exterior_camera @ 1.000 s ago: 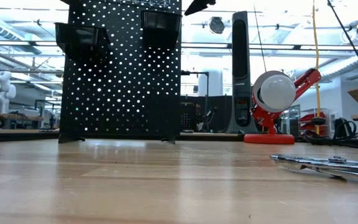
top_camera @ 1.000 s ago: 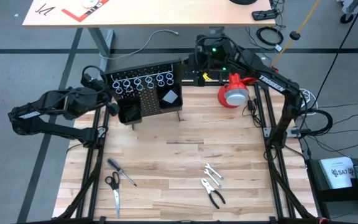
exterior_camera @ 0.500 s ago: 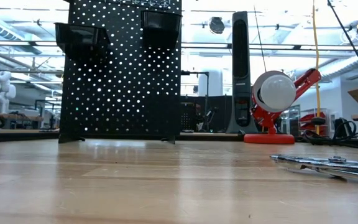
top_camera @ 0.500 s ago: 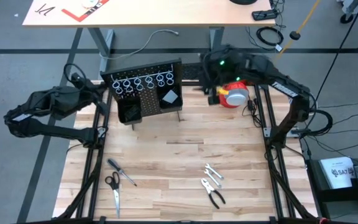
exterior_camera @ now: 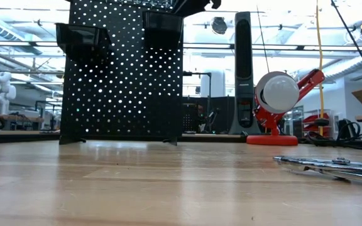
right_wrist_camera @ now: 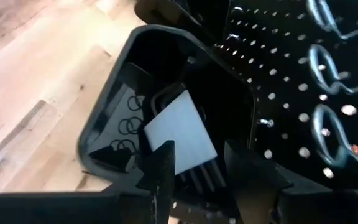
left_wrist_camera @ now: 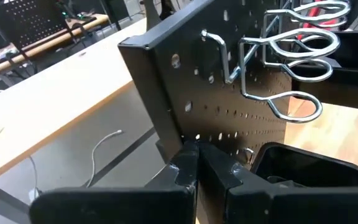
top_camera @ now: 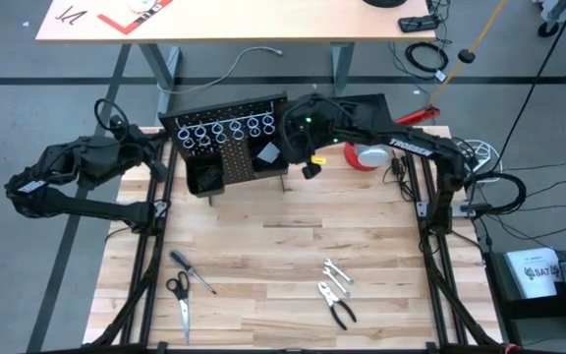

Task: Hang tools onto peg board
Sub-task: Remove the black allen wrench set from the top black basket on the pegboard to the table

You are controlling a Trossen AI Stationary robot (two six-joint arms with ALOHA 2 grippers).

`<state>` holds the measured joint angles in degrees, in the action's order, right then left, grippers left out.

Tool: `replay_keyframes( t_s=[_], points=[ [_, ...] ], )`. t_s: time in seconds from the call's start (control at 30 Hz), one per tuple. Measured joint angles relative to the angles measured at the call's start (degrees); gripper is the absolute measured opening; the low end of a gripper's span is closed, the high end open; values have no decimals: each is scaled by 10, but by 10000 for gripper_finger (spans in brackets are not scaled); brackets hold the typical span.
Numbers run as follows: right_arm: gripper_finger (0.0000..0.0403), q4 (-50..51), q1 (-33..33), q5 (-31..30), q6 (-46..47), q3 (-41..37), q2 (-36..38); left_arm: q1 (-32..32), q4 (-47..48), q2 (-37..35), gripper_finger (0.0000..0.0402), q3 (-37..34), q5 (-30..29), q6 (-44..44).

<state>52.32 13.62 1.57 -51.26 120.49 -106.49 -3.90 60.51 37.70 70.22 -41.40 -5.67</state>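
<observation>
The peg board [top_camera: 229, 143] stands upright at the table's far side, with a row of silver rings [top_camera: 226, 131] and two black bins below them. My right gripper [right_wrist_camera: 197, 168] hovers open over the right bin [top_camera: 268, 152], which holds a white-topped piece [right_wrist_camera: 179, 127]. It shows as a dark shape [exterior_camera: 193, 5] in the low view. My left gripper [left_wrist_camera: 197, 158] is shut, its tips at the board's left edge [left_wrist_camera: 157, 93]. A screwdriver [top_camera: 193, 270], scissors [top_camera: 178, 295], wrench [top_camera: 337, 272] and pliers [top_camera: 338, 307] lie flat on the near table. My left gripper's shut fingertips [left_wrist_camera: 188, 155] stand right at the upper part of the peg board's left edge, coming from the table's left side; whether they touch it I cannot tell. My right gripper's fingers [right_wrist_camera: 163, 165] stand apart above the white-topped piece in the bin; no touch shows.
A red-and-white lamp [top_camera: 369, 152] stands right of the peg board, behind my right arm. A flat black panel [top_camera: 357, 103] lies at the far edge. In the low view a metal tool [exterior_camera: 332, 164] lies near the camera. Bare wood lies between the board and the tools.
My right gripper has swung from the far side by the lamp toward the table's left, sinking and rolling, and now hangs over the peg board's right bin. My left gripper has drawn back a little toward the table's left edge. The board and tools have stayed put.
</observation>
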Motion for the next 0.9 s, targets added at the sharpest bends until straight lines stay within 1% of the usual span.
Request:
replay_keyframes(
  t_s=[0.27, 0.67, 0.83, 0.9],
  points=[
    [134, -32, -10, 2, -48, 1, -29, 0, 0, 0, 13, 0, 5, -5],
    [134, -46, -13, -12, -48, 2, -46, 0, 0, 0, 13, 0, 22, -16],
    [134, -55, -35, -69, -47, 0, -40, 0, -1, 0, 13, 0, 26, -16],
    [134, -51, -45, -83, -47, -1, -31, 0, 0, 0, 13, 0, 39, -7]
  ],
)
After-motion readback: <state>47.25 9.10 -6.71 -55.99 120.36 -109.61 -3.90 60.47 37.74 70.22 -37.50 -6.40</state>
